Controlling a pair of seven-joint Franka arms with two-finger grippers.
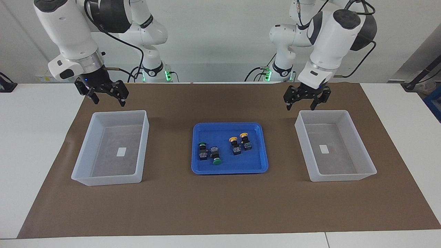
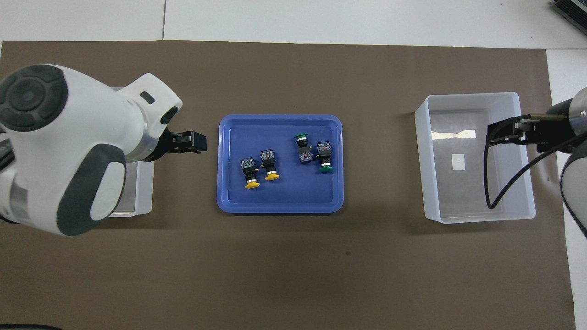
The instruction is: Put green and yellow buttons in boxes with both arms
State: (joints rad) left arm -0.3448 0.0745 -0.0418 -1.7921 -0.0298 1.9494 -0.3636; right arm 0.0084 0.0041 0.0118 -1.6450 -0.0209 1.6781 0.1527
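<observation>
Brown mat (image 1: 220, 206): covers most of the white table, filling the middle of both views.
Left arm (image 2: 69, 146): a big white bulk at the left of the overhead view, hiding most of the box beneath it.
Right arm (image 1: 69, 38): upper left of the facing view, waiting.
Boxes: one translucent box (image 1: 113, 172) at the left of the facing view, the other box (image 1: 336, 174) at its right; both hold only a small white label.
Blue tray (image 1: 230, 169): centre of both views, between the two boxes.
Left gripper (image 1: 303, 103): in the air in the upper right of the facing view, over the mat by the middle of that box's edge nearest the tray; fingers apart, holding nothing. The buttons lie well apart from it, lower and toward frame centre.
Right gripper (image 1: 107, 100): over the other box, about midway along its length; fingers spread, empty.
Green buttons (image 1: 209, 154): two, lying side by side in the tray, toward the right arm's end.
Yellow buttons (image 1: 240, 144): two, side by side in the tray, toward the left arm's end.
</observation>
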